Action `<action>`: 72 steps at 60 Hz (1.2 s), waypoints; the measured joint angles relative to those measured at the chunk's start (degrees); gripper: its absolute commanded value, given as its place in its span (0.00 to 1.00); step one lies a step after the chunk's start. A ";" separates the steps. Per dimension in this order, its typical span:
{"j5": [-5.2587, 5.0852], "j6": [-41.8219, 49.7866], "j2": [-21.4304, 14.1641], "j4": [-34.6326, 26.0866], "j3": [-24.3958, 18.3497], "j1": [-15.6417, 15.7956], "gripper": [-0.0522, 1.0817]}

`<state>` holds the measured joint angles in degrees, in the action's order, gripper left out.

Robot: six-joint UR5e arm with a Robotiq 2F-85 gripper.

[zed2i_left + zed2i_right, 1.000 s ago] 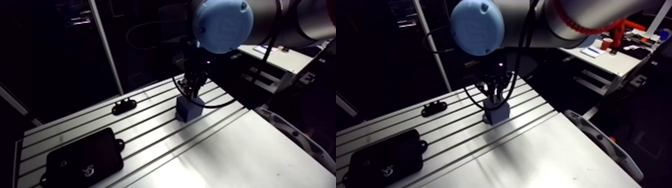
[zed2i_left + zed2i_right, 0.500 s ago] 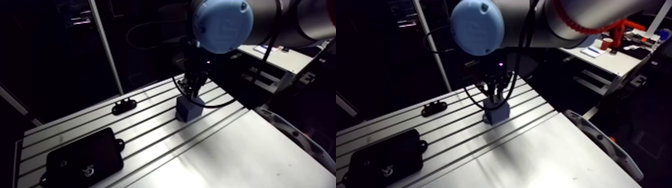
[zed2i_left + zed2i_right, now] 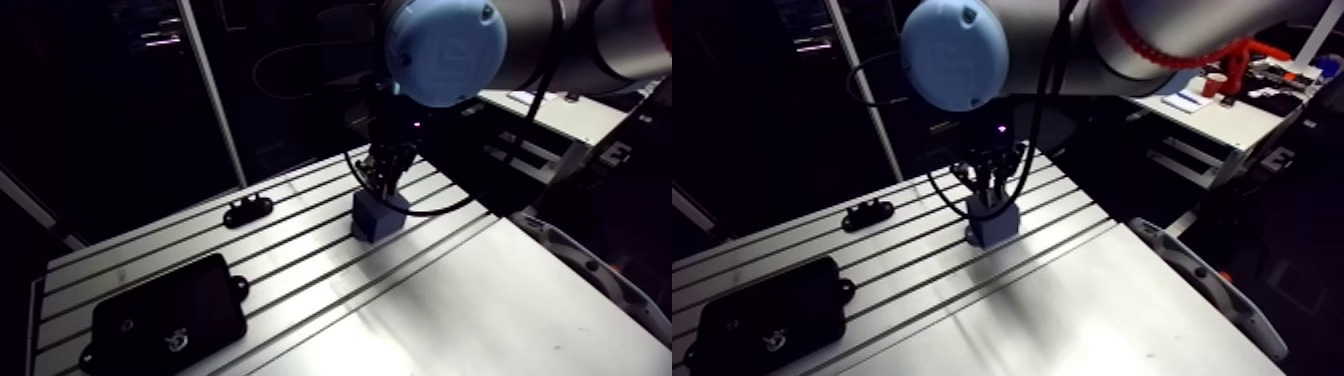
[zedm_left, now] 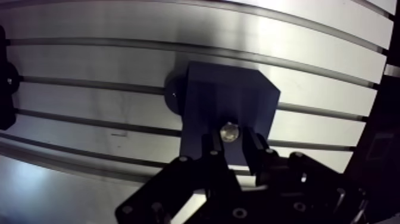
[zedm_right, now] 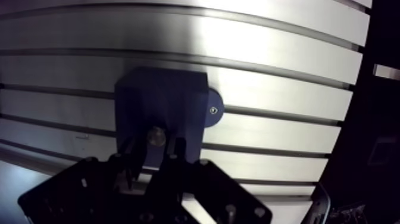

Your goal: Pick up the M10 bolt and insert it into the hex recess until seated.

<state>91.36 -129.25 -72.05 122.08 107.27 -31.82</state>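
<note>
The slotted aluminium tabletop (image 3: 470,300) is brushed metal, cut by straight parallel grooves under the gripper and turning to a smooth, groove-free sheet farther out. The gripper (image 4: 233,145) comes straight down over the grooved part. Its two black fingers (image 4: 213,149) are clamped on the M10 bolt (image 4: 229,132), of which only a small round, shiny metal end shows between the tips.

The bolt stands over the top face of a dark blue block (image 4: 226,95) directly under the gripper. The block is matte and boxy with one corner bevelled. A round foot tab (image 4: 172,95) with a screw in it sticks out at the base of one side. The hex recess is hidden by the bolt and fingers, so how deep the bolt sits cannot be told.

Bare metal lies all round the block. In the arm view a small black bracket (image 3: 248,211) lies well apart to one side of the gripper. A flat black case (image 3: 165,317) with rounded corners lies farther out the same way, near the tabletop's corner. Behind the gripper the tabletop's edge runs near.
</note>
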 measured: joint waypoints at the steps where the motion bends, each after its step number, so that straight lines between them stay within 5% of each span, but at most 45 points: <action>1: 0.00 0.00 0.00 0.00 0.00 0.00 0.63; 72: -0.32 -0.39 0.75 2.14 -0.15 0.25 0.63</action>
<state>91.04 -129.64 -71.30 124.22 107.12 -31.58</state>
